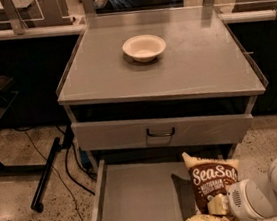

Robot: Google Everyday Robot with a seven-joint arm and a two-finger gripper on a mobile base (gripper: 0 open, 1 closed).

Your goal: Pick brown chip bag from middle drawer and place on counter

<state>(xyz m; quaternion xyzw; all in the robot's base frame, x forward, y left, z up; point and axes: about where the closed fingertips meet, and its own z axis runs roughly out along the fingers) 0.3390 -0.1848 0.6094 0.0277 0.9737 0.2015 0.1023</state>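
In the camera view, the gripper (pixel 221 207) is at the lower right, over the open middle drawer (pixel 134 198). It is closed on the lower part of the brown chip bag (pixel 210 176). The bag stands upright over the right side of the drawer. Its white letters read "Sea Salt"; the smaller lines below are not readable. A white bowl (pixel 144 47) sits on the counter (pixel 189 71).

Bowl (pixel 144 48) on counter (pixel 199 70), middle drawer (pixel 134 198) open below, brown chip bag (pixel 212 181) at its right, in end effector (pixel 219 206).
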